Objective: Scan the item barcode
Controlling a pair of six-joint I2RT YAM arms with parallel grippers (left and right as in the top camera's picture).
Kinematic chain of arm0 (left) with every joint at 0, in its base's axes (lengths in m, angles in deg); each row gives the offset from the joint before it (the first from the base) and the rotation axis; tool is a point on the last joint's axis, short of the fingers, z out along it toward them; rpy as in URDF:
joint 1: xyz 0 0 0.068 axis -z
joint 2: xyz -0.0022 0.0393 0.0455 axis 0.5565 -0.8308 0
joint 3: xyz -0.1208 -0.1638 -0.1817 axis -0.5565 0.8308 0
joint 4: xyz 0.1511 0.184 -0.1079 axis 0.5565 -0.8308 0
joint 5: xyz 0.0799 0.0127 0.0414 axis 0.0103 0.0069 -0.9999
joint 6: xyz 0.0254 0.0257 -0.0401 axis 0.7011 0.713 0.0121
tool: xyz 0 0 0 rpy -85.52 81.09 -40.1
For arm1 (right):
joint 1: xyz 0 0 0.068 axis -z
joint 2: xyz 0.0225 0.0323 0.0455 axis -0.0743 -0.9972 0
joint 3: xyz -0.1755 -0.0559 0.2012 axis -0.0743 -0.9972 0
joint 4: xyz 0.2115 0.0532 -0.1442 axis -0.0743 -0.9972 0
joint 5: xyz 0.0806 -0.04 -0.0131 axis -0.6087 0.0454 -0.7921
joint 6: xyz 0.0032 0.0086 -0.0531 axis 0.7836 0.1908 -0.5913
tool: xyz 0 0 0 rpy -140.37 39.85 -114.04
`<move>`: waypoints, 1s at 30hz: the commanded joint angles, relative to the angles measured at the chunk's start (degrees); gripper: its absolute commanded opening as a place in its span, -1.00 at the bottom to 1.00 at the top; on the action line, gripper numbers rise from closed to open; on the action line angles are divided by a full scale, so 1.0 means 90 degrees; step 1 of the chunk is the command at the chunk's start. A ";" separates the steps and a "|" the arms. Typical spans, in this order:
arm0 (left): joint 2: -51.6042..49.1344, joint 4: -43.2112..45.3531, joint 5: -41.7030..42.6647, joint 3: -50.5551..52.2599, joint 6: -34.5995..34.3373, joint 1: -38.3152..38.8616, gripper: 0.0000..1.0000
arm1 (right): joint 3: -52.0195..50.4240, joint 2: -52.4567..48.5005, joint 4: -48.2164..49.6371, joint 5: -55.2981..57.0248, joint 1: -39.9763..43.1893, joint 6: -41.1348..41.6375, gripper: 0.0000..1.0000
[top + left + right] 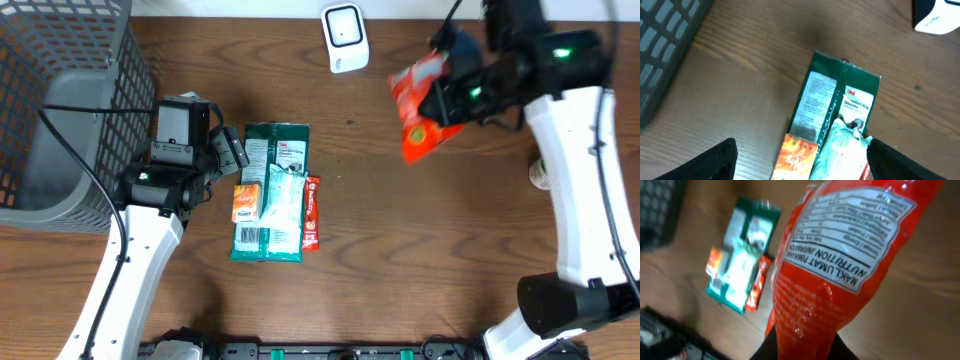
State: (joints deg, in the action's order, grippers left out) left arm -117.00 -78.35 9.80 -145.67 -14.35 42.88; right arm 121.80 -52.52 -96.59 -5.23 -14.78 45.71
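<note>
Red snack bag point(840, 275) fills the right wrist view, nutrition panel showing, no barcode seen. Right jaws clamped on one end of it; bag hangs above the tabletop's point(420, 250) far half, just right of the white scanner point(343, 38). Left jaws apart over the green glove pack point(840, 100), holding nothing. Bag looks light, glossy, slippery, crushable; best pinched gently at the sealed end.

Lighting: even, moderately bright, from above. Shadows: soft and faint, on the table's point(420, 260) left side. Glare: white sheen on the red packet point(805, 315), right wrist view. Focus: that view's background blurred; overhead sharp except for the right gripper and bag.
</note>
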 commanded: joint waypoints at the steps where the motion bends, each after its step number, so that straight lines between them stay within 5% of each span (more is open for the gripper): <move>1: -0.0024 -0.0007 -0.0061 -0.0027 0.0056 -0.0029 0.67 | 0.1372 -0.0245 -0.0296 0.0384 0.0075 0.0376 -0.98; 6: -0.0024 -0.0007 -0.0061 -0.0027 0.0056 -0.0029 0.67 | 0.2965 -0.1044 -0.0850 0.0726 0.0068 0.0367 -0.98; 10: -0.0024 -0.0007 -0.0061 -0.0027 0.0056 -0.0029 0.68 | 0.3087 -0.1537 -0.0559 0.1387 -0.0109 0.0226 -0.98; 16: -0.0024 -0.0007 -0.0061 -0.0027 0.0056 -0.0029 0.68 | 0.3087 -0.2361 0.0498 0.2766 -0.0721 -0.0342 -0.98; 30: -0.0024 -0.0007 -0.0061 -0.0027 0.0056 -0.0029 0.68 | 0.3084 -0.4600 0.3470 0.7164 -0.2045 -0.3252 -0.98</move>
State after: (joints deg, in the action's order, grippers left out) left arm -117.00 -78.41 9.80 -145.67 -14.35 42.85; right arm 148.93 -89.85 -68.57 43.86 -32.29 25.97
